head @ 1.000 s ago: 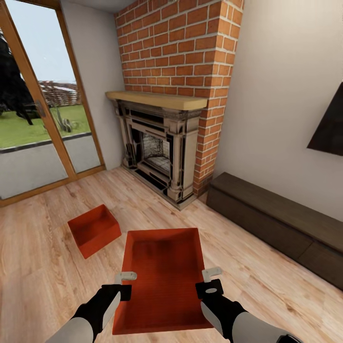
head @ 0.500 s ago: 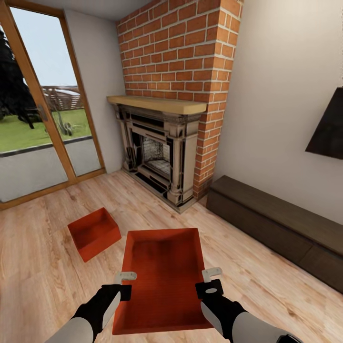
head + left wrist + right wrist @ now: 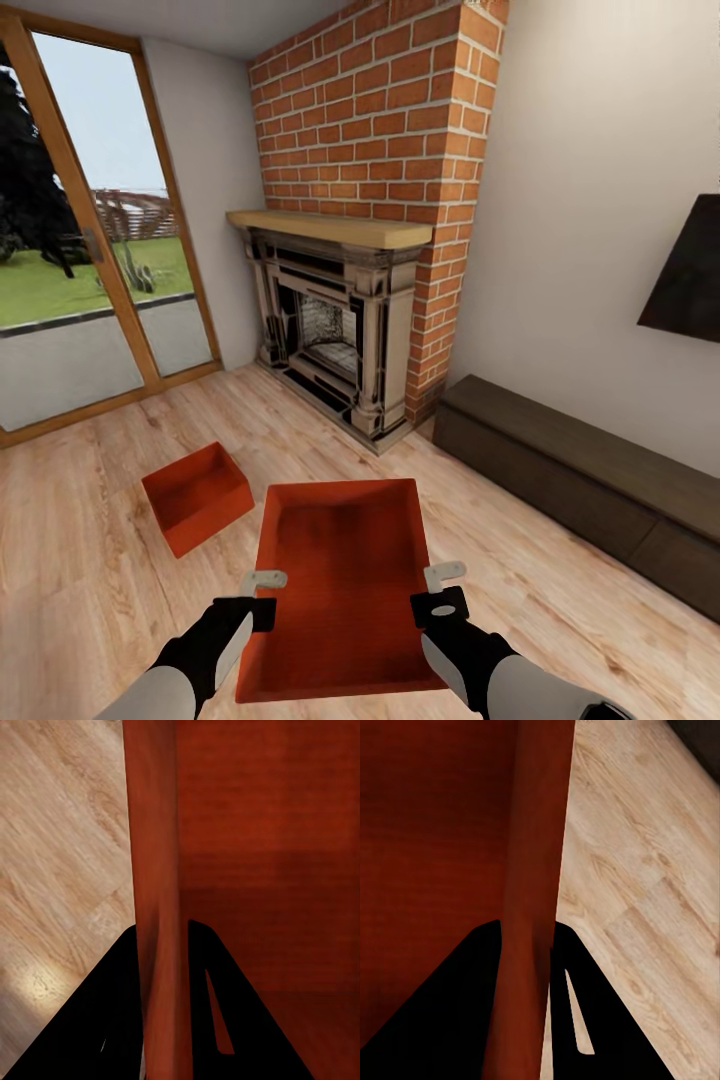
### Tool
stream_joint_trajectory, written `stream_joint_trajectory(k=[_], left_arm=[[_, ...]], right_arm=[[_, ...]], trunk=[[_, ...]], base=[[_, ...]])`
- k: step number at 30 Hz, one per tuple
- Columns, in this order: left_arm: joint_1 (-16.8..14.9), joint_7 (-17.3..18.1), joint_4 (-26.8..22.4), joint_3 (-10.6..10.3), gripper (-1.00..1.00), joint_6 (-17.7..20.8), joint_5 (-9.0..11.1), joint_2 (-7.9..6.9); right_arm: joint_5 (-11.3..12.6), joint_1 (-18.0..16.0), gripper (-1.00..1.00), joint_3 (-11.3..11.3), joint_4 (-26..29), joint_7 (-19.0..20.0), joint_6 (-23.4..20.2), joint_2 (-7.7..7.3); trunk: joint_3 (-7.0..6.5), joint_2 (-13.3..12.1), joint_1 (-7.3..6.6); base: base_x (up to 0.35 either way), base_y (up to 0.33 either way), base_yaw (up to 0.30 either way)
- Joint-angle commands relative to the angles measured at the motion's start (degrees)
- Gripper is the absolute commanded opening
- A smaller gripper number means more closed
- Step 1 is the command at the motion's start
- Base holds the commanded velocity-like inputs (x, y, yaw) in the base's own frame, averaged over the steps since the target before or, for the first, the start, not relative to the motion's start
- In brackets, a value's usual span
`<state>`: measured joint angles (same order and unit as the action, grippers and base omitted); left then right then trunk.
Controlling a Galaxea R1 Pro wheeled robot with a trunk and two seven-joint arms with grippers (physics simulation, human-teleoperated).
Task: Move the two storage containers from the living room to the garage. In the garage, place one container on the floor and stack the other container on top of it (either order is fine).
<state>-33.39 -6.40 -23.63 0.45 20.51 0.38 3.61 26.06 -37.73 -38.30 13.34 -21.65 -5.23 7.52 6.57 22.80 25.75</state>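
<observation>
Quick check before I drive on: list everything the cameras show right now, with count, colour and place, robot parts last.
Held storage container: 1, orange-red, between both grippers, each gripping a side wall.
Second storage container: 1, orange-red, on the wood floor, ahead and to the left.
Floor: light wood planks.
Fireplace: 1, red brick with a pale wood mantel, straight ahead.
Glass door: 1, wood-framed, on the left; grass outside.
Low cabinet: 1, dark brown, along the right wall.
Dark panel: 1, black, on the right wall.
Left gripper: dark fingers clamped on the container's left wall.
Right gripper: dark fingers clamped on its right wall.
</observation>
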Motion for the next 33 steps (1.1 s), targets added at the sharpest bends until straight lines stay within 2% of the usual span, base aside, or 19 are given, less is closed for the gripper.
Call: stream_joint_trajectory(k=[1, 33], left_arm=[[0.01, -0.19, -0.04, -0.1, -1.0, 0.26, 0.76, 0.17], [-0.01, -0.19, -0.1, -0.1, -1.0, 0.25, 0.76, 0.17]], right_arm=[[-0.07, -0.06, -1.0, -0.37, 1.6, -0.14, -0.4, 0.22], [-0.13, -0.06, -1.0, -0.37, 1.6, -0.14, -0.4, 0.22]], trunk=[[0.03, 0.12, 0.04], [-2.79, 0.12, 0.04]], base=[[0.0, 0.0, 0.0], [0.0, 0.0, 0.0]])
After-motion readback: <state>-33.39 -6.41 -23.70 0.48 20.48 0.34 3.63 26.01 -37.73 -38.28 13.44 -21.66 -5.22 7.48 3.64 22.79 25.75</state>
